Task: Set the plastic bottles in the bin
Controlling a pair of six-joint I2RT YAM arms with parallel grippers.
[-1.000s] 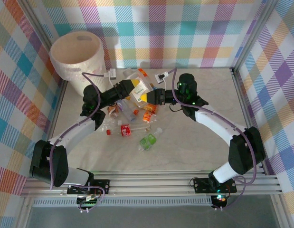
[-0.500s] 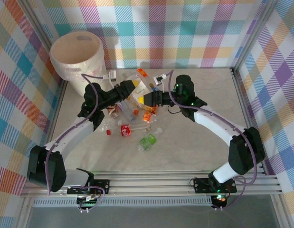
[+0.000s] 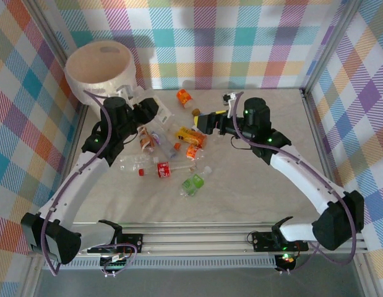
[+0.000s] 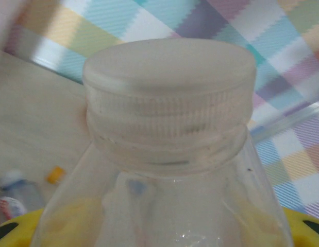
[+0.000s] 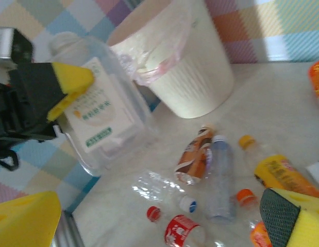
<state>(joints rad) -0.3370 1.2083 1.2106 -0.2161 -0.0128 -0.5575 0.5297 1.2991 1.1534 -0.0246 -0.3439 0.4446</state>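
Observation:
My left gripper [image 3: 149,109] is shut on a clear plastic bottle [image 3: 159,114] with a white label. It holds it above the table just right of the cream bin [image 3: 95,93]. The bottle's white cap [image 4: 169,77] sits close in the left wrist view, between yellow fingertips [image 4: 10,229]. In the right wrist view that held bottle [image 5: 97,123] is beside the bin [image 5: 200,77]. My right gripper [image 3: 202,121] stands open and empty at the table's middle, apart from the bottle. More bottles lie below it: a red-labelled one [image 3: 161,169], a green one [image 3: 192,184], a yellow-labelled one [image 3: 190,133].
An orange bottle [image 3: 184,97] lies near the back wall. A brown-labelled bottle [image 5: 194,154] and a clear bluish one [image 5: 219,177] lie side by side, with an orange-capped bottle beside them. Checked walls close the table on three sides; the right half is bare.
Both grippers held the white-labelled bottle a second ago. The right gripper has opened, let go and drawn back right. The left arm has swung the bottle left towards the bin.

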